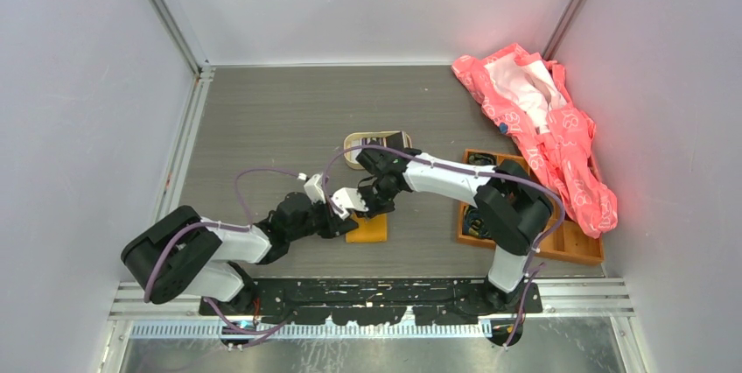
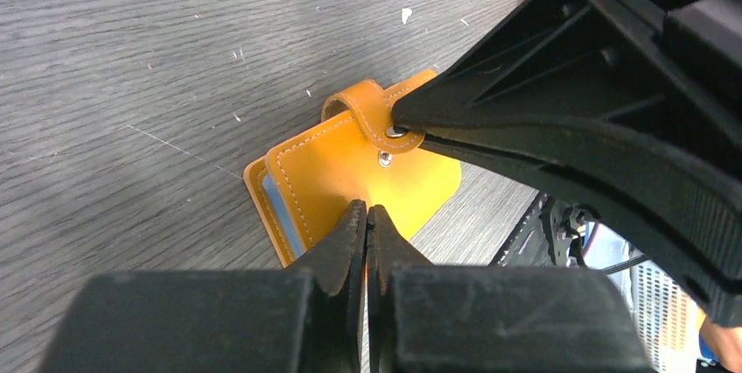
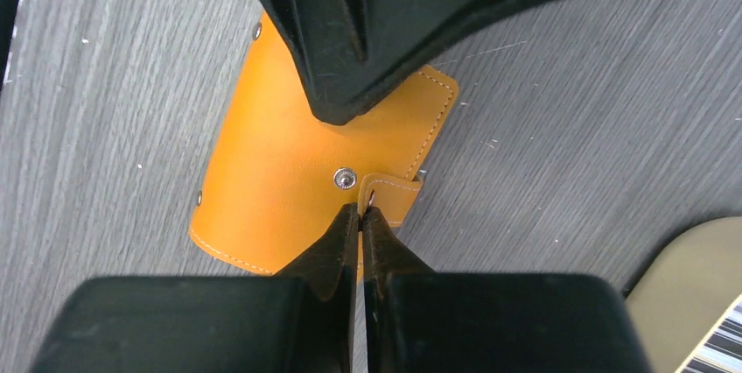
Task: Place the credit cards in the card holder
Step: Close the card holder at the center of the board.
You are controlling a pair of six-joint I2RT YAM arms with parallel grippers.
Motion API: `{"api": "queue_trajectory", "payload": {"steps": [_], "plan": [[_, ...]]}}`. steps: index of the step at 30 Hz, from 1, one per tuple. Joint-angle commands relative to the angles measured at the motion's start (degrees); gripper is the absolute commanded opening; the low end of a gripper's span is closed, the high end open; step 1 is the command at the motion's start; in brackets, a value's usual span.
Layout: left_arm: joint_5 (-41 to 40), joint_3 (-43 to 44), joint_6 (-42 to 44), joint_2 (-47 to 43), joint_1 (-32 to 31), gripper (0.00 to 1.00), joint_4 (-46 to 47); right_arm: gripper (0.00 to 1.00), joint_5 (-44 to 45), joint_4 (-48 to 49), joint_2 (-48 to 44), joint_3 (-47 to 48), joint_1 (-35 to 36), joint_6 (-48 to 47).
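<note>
closed jaws on card holder (image 3: 262,172)

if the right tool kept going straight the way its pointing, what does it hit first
The card holder: the right tool is shut, tips at its snap strap, apparently pinching it. The orange cover with the stud lies straight ahead, before the left tool.

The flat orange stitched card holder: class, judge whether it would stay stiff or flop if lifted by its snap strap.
Probably floppy: the flat orange stitched card holder bows and its strap curls over. Likely light, being thin, so it may slide on the grey table unless the shut left hand pins it.
</note>
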Motion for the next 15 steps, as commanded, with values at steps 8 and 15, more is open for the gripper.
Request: {"api": "queue_trajectory", "payload": {"steps": [8, 15], "plan": [[1.76, -0.89, -0.26, 2.65, 0.22, 0.0, 3.83, 0.05, 8.02, 4.16, -4.65, -3.87, 5.05, -1.11], [2.16, -0.98, -0.32, 4.13, 0.24, 0.0, 4.64, 0.11, 8.64, 4.67, -6.54, -4.22, 5.06, 0.02]]}}
